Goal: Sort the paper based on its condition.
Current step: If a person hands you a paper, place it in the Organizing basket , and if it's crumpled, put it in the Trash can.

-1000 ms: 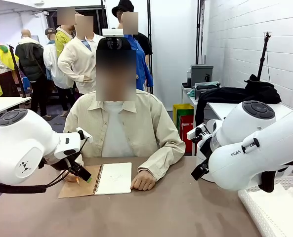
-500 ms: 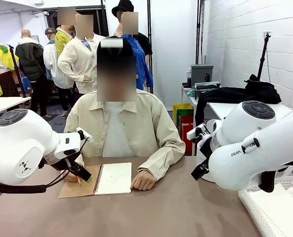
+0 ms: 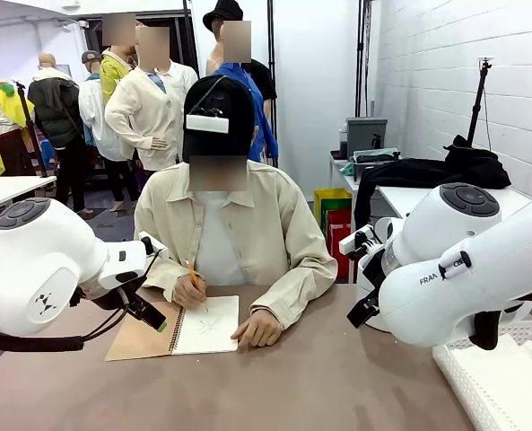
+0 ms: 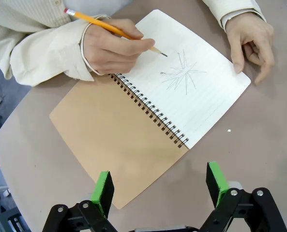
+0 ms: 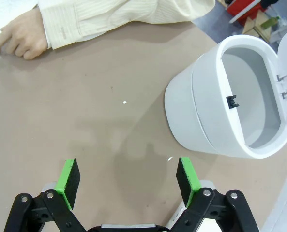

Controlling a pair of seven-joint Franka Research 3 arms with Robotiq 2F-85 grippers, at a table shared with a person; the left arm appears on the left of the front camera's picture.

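While the paper [image 4: 201,96] lies as the open page of the notebook [image 4: 114,140], under the person's hand [image 4: 112,48] with its pencil [image 4: 114,29], it sits just ahead of the left gripper [image 4: 160,184], spiral running diagonally. This nearer gripper is spread and empty. The right gripper [image 5: 128,178], likewise spread, hangs over bare table [image 5: 85,111] beside a white bin [image 5: 201,111].

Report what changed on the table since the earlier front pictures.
The person's pencil hand moved from over the brown cover, by the left gripper, rightward in the picture to the white page, where the pencil now sketches. The other hand at the page's edge, the notebook, the left arm and the right arm stayed put. The left gripper and right gripper are open.
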